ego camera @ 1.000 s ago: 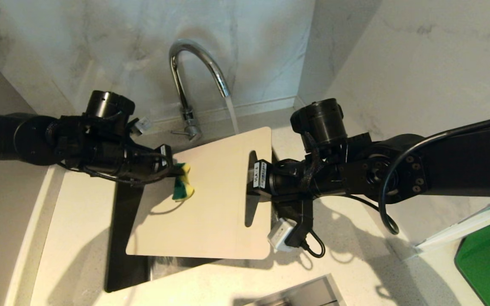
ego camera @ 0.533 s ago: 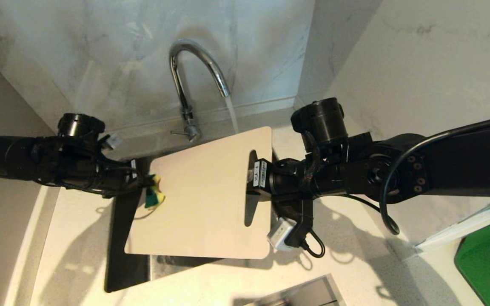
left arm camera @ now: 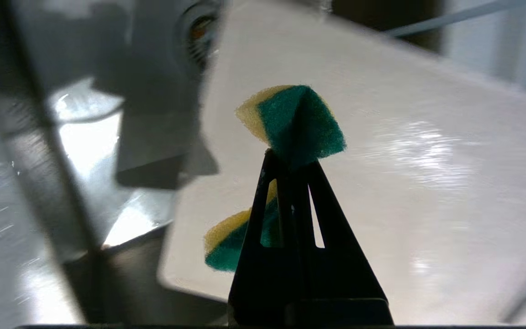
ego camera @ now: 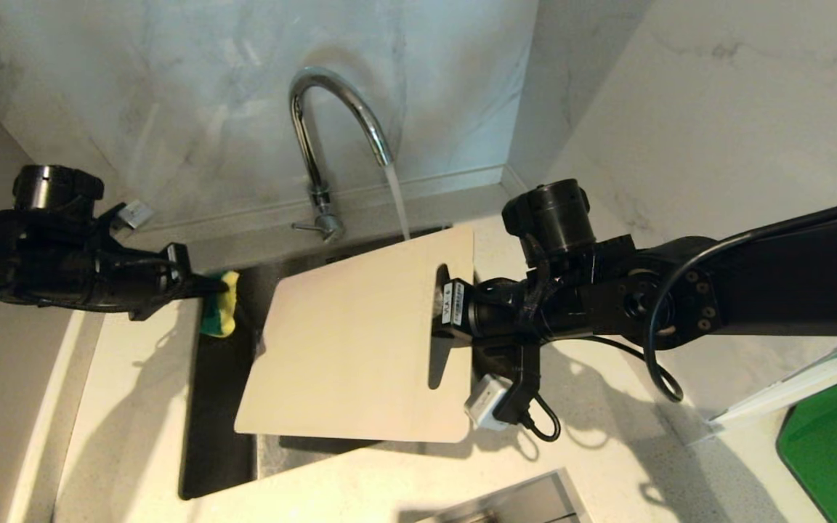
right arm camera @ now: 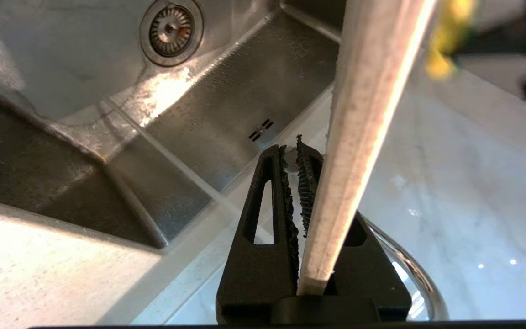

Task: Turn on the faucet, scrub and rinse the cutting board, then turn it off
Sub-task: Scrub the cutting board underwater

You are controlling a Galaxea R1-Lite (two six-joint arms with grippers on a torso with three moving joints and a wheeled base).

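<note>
Water runs from the faucet [ego camera: 331,123] at the upper centre. My right gripper [ego camera: 442,312], right of centre, is clamped on the handle-slot edge of the cutting board [ego camera: 360,341], which I hold tilted over the sink [ego camera: 219,436] mid-frame. My left gripper [ego camera: 211,290], at the left, pinches a yellow-green sponge [ego camera: 219,314] just off the board's left edge.

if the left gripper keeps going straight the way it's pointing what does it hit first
Most likely the cutting board. The left gripper, shut on the sponge, points across the sink toward the board's near edge. Depth is unclear, so it might pass just above.
</note>
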